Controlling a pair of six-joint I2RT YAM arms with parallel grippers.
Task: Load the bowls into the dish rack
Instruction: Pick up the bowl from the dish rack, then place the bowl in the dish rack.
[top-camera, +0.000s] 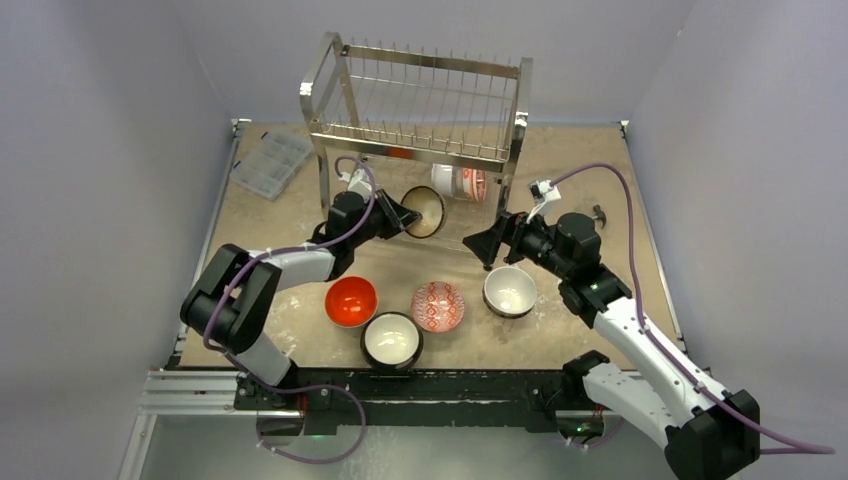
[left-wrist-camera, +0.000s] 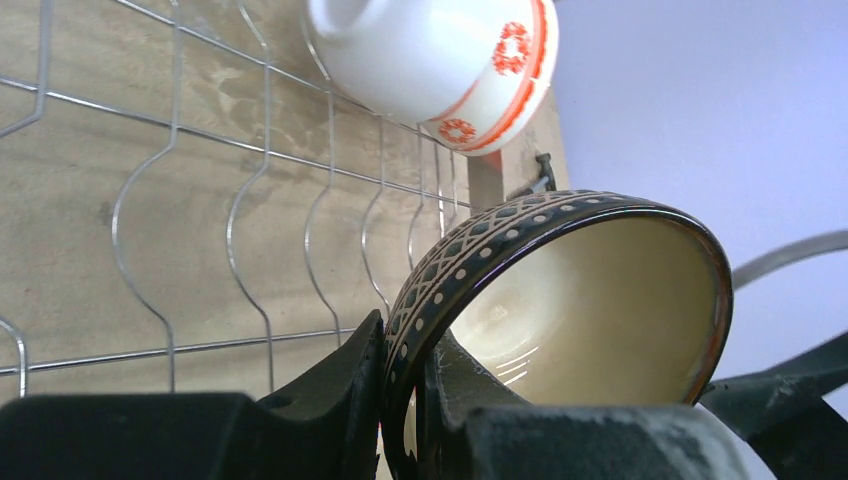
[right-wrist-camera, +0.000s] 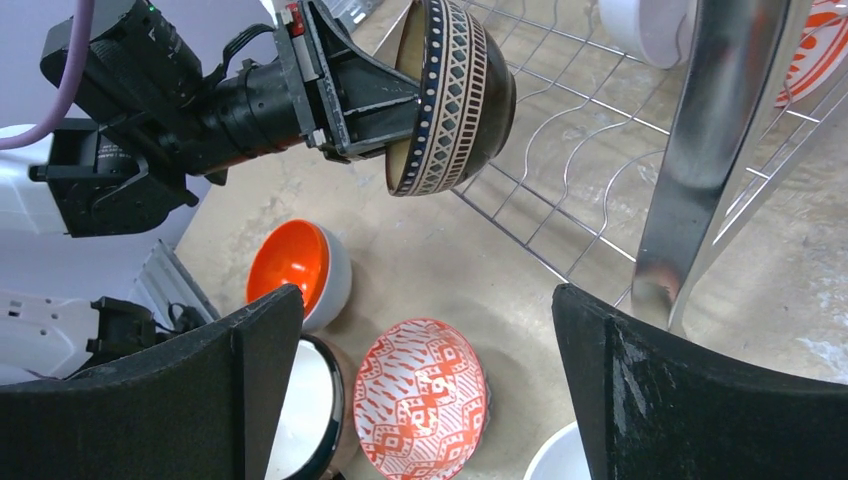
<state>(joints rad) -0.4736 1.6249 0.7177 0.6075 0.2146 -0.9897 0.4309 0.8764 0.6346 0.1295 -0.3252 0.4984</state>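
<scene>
Left fingers (left-wrist-camera: 400, 352): clenched on the rim of the dark patterned bowl (left-wrist-camera: 560, 290), one finger inside and one outside.
Held bowl: tilted on its side in the air, just at the lower tier of the dish rack (top-camera: 416, 142), near the white bowl with red ornaments (left-wrist-camera: 440, 60) which sits there.
Right fingers (top-camera: 487, 243): released, wide apart, empty, near the rack's front leg (right-wrist-camera: 690, 150).
Bowls waiting: four on the surface (top-camera: 590, 180), between the arms.
Risk, slipping: the grip takes only a thin edge, so the bowl may turn or drop.
Risk, knocking: a low or crooked approach may hit the wires or the white bowl.
</scene>
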